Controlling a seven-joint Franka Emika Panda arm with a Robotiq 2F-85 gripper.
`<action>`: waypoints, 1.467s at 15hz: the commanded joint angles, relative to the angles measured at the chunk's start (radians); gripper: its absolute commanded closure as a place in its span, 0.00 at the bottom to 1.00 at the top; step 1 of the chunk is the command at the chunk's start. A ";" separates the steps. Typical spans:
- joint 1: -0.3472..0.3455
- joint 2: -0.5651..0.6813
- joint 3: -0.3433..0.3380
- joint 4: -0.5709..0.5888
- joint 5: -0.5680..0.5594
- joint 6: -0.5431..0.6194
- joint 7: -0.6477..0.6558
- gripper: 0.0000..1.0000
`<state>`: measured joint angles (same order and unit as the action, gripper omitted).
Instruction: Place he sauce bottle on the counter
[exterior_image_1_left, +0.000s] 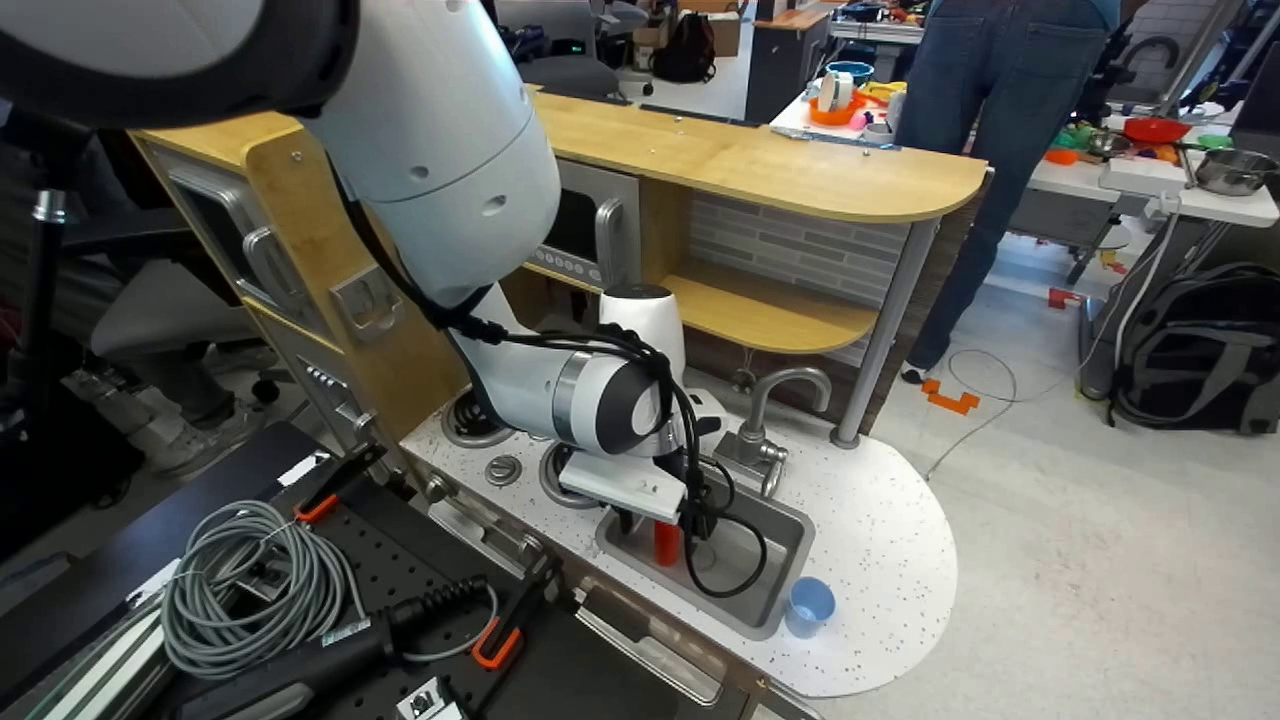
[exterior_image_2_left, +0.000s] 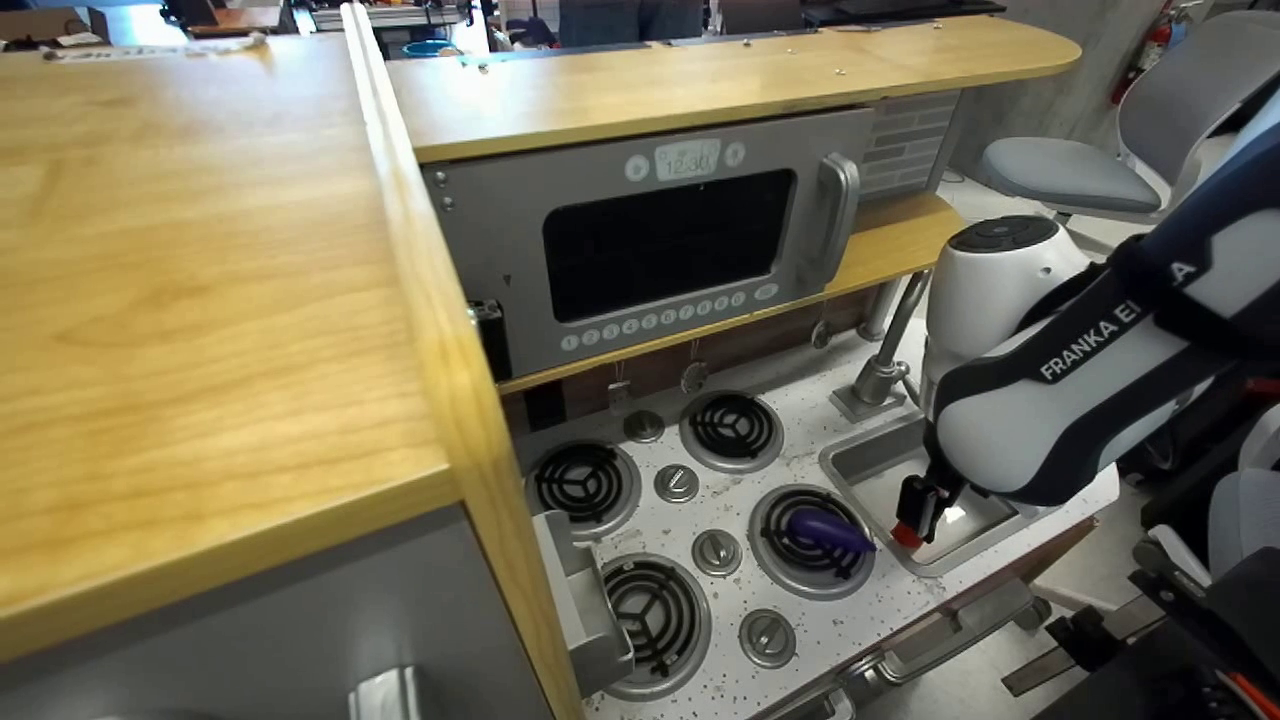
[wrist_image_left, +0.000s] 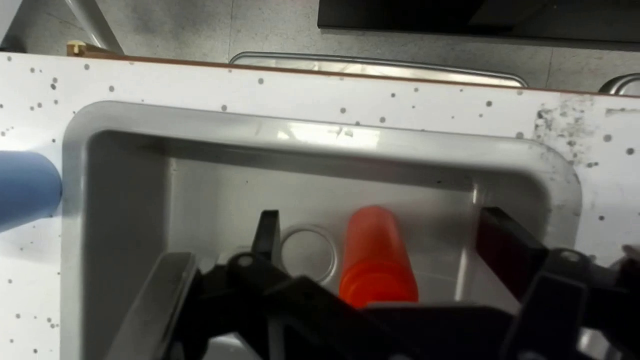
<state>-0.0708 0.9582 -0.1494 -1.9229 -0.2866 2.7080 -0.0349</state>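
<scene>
Plainly, the jaws stand apart in the lower half of the wrist view, with the red sauce bottle (wrist_image_left: 377, 255) between them, right of centre, inside the grey sink (wrist_image_left: 210, 124). At the left edge, a blue cup (wrist_image_left: 25, 187) sits just beside the sink on the speckled white surface (wrist_image_left: 300, 95).

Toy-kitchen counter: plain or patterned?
Patterned: white counter with grey specks, clearest in the wrist view.

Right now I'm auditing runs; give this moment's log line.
black gripper: open; red cylindrical bottle: inside grey sink; white speckled counter: placement pending
</scene>
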 joint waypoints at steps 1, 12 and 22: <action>-0.003 0.035 0.007 0.044 0.014 0.026 -0.046 0.00; 0.003 0.089 0.013 0.128 0.018 -0.003 -0.069 0.58; -0.084 -0.057 0.051 0.031 0.118 -0.001 -0.083 0.87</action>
<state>-0.0947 1.0039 -0.1389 -1.8218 -0.2157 2.7086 -0.0777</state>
